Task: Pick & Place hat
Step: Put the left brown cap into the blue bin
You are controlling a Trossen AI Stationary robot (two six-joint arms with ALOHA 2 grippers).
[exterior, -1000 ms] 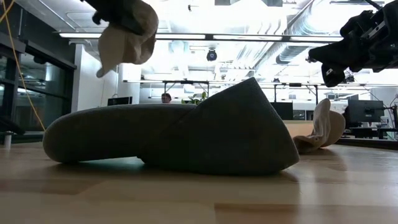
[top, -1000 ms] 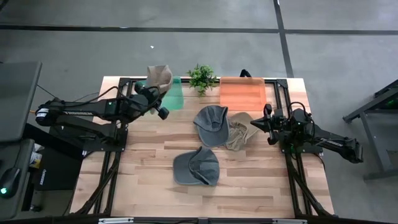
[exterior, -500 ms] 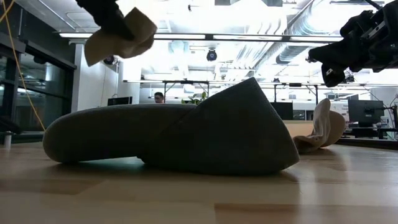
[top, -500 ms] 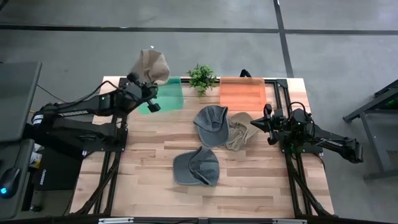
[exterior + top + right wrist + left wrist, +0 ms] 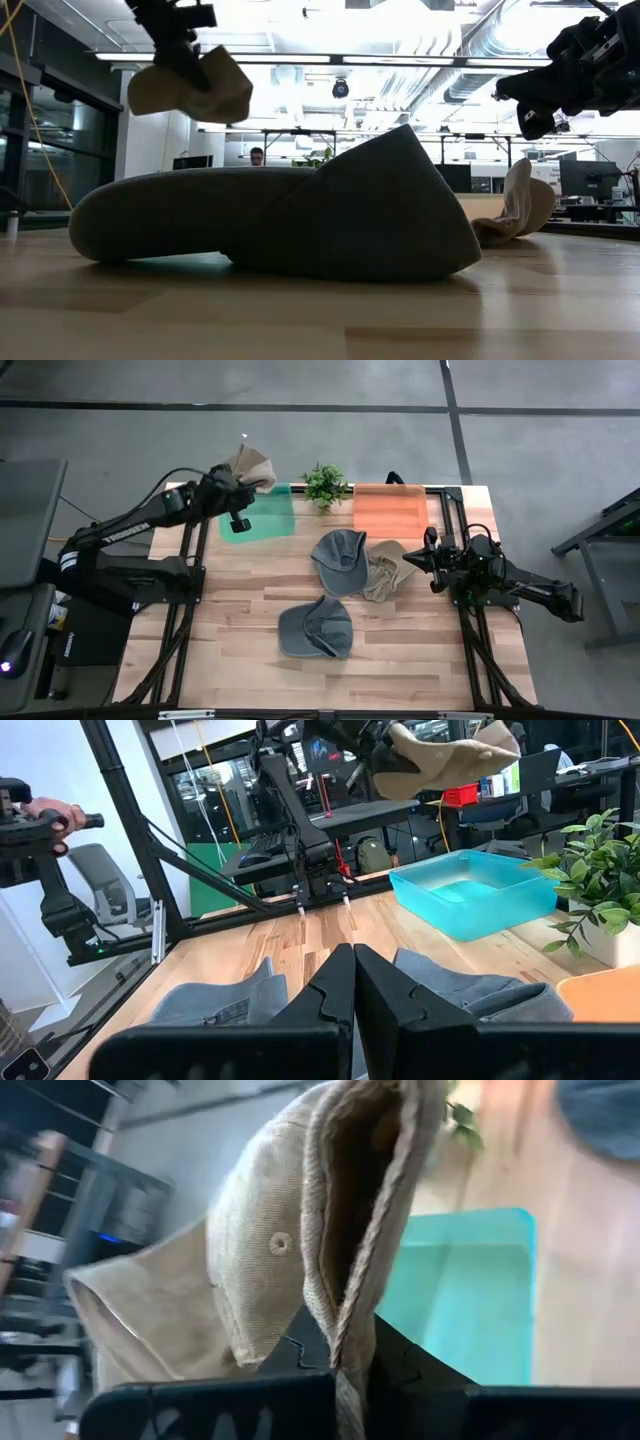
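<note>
A tan hat (image 5: pixel 254 462) hangs in the air over the table's far left corner, held by my left gripper (image 5: pixel 238 480), which is shut on it. The low view shows this hat (image 5: pixel 190 88) high up, under the left gripper (image 5: pixel 178 45). Just on the near side of it, a teal bin (image 5: pixel 258 513) sits on the table. Two grey caps (image 5: pixel 338 558) (image 5: pixel 317 628) and an olive hat (image 5: pixel 385 572) lie on the table's middle. My right gripper (image 5: pixel 431 560) is shut and hovers to the right of the olive hat. My left gripper pinches the tan hat between its two fingers by the rim of its opening (image 5: pixel 348 1350). The hat is lifted clear of the table. Its crown (image 5: pixel 250 1250) stands out beyond the fingers, hollow side showing.
An orange bin (image 5: pixel 390 510) sits at the far edge to the right of a small potted plant (image 5: pixel 324 483). Bare wood lies along the near edge and the left side. In the right wrist view a person's hand (image 5: pixel 58 815) grips a handle beyond the table.
My left gripper has carried the tan hat toward the table's far edge, from over the teal bin's left part to beyond it. The gripper has tipped, and the hat has swung from hanging down to lying more level.
</note>
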